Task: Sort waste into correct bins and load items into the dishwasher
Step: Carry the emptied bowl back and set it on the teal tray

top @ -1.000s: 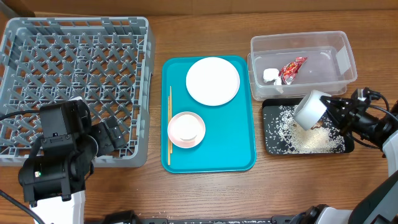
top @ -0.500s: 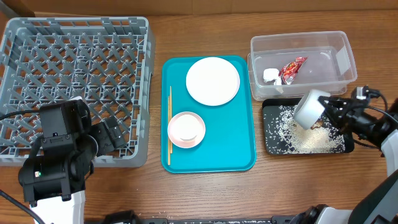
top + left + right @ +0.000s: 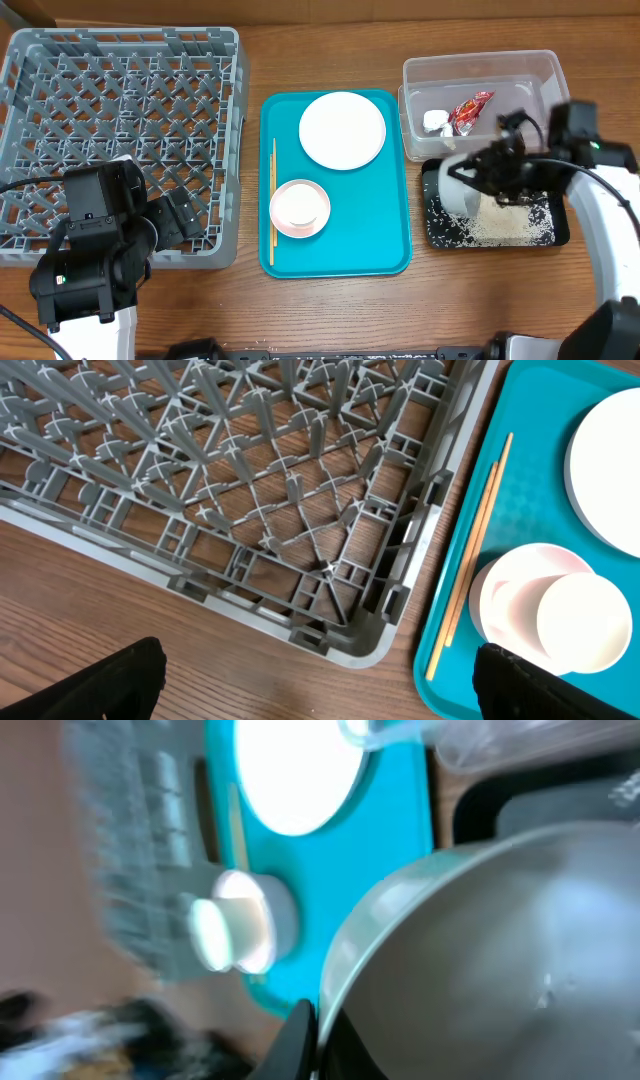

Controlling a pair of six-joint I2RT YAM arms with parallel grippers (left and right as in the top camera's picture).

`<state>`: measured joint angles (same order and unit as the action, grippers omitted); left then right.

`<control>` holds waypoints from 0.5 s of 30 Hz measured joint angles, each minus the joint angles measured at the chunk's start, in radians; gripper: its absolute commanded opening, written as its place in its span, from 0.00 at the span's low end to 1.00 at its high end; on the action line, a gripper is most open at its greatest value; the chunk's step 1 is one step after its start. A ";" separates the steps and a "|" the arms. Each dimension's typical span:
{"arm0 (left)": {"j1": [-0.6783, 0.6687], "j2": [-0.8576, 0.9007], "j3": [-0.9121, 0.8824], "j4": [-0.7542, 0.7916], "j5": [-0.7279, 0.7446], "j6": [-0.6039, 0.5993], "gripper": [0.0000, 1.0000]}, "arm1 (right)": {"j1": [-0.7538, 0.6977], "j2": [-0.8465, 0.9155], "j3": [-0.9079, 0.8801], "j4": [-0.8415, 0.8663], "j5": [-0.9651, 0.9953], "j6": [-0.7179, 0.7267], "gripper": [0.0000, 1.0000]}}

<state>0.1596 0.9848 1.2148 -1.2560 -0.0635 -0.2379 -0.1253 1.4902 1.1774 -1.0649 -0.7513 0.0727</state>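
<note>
My right gripper (image 3: 492, 172) is shut on the rim of a white bowl (image 3: 458, 186), held tilted over the left end of the black tray (image 3: 540, 235) of spilled rice. The right wrist view is blurred; the bowl (image 3: 500, 950) fills its lower right part, with my finger (image 3: 310, 1040) pinching its rim. On the teal tray (image 3: 340, 255) lie a white plate (image 3: 342, 130), a pink bowl (image 3: 299, 208) with a white cup in it, and chopsticks (image 3: 273, 200). My left gripper (image 3: 320, 695) is open and empty just off the front right corner of the grey dish rack (image 3: 120, 110).
A clear bin (image 3: 480, 72) behind the black tray holds a red wrapper (image 3: 470, 110) and a white scrap (image 3: 434, 121). In the left wrist view the rack corner (image 3: 330, 630) is close ahead, with the chopsticks (image 3: 470, 555) and pink bowl (image 3: 500, 585) to the right.
My right arm has swung left, carrying the bowl from the middle of the black tray to its left end. The left arm has not moved.
</note>
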 measured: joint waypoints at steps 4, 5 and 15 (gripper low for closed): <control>0.000 0.000 0.000 0.004 0.000 0.000 1.00 | 0.148 -0.012 0.058 -0.005 0.170 -0.061 0.04; 0.000 0.000 0.000 0.005 0.000 0.000 1.00 | 0.200 -0.013 0.059 0.006 0.207 -0.082 0.04; 0.000 0.000 0.000 0.006 0.000 0.000 1.00 | 0.535 -0.010 0.059 0.335 0.488 -0.154 0.04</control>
<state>0.1596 0.9848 1.2148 -1.2499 -0.0635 -0.2379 0.4095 1.4803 1.2362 -0.7303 -0.2634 -0.0814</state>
